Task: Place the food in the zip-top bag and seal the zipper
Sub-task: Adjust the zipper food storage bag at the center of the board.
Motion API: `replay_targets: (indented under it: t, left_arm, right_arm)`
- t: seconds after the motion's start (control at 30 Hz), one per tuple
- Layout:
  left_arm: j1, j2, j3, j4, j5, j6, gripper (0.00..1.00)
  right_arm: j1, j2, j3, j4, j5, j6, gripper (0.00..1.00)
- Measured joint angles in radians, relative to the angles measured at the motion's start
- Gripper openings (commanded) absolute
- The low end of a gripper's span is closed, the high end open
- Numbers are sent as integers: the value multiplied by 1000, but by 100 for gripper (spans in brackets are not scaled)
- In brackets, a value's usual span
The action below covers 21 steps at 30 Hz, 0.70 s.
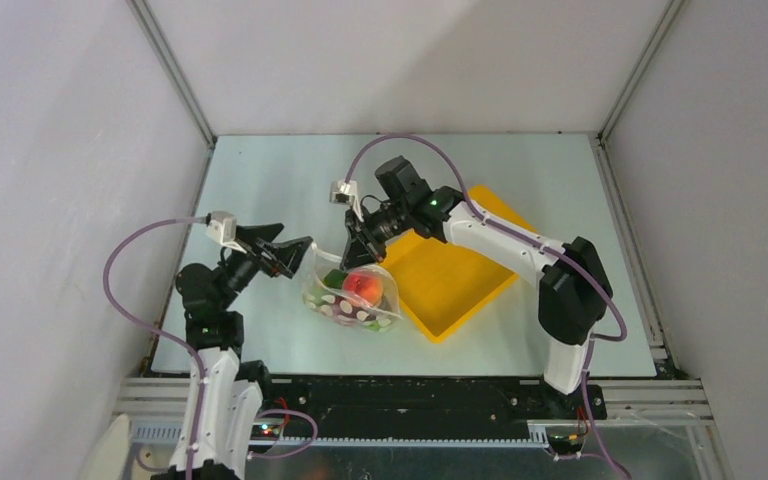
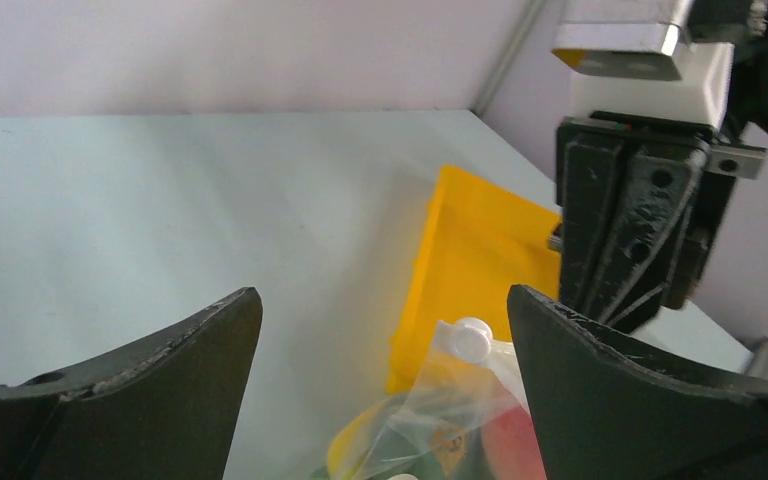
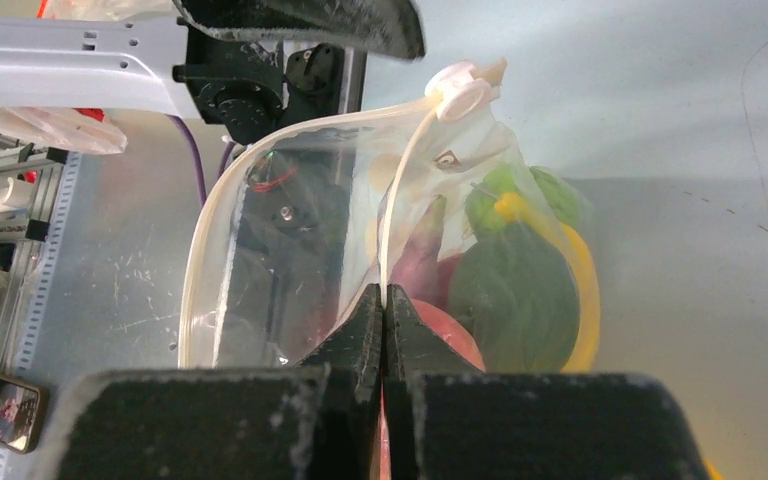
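Food (image 1: 362, 287) fills the gaping zip-top bag (image 1: 345, 305), centre frame; right pincer (image 3: 383, 292) clenches its rim, left pincer (image 2: 382, 300) released.

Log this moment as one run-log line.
right fingers: shut on rim of clear dotted plastic zip-top bag | left fingers: open beside it | small toy produce: inside bag | white zipper strip: unsealed

A shallow yellow rectangular tray (image 1: 455, 285) lies flat on a pale grey-green table (image 1: 280, 180), right of centre and turned diagonally to the table's edges. White panel walls (image 1: 410, 60) enclose the table on three sides. A black strip (image 1: 410, 395) and a slotted aluminium rail (image 1: 410, 432) run along the near edge.
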Motion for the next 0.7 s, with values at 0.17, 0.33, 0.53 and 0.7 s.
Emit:
replay_targets:
  t: [0.17, 0.33, 0.53, 0.7]
  left_arm:
    - [35, 91, -28, 132, 151, -73, 100]
    - [68, 47, -40, 152, 200, -79, 100]
    - [123, -64, -47, 100, 181, -25, 100]
    - [135, 29, -58, 105, 192, -20, 99]
  right_arm:
    - [-13, 27, 26, -8, -7, 5, 0]
    - [-34, 36, 64, 10, -3, 33, 0]
    - [-50, 83, 161, -16, -16, 30, 0]
    - [-54, 94, 173, -41, -39, 15, 0]
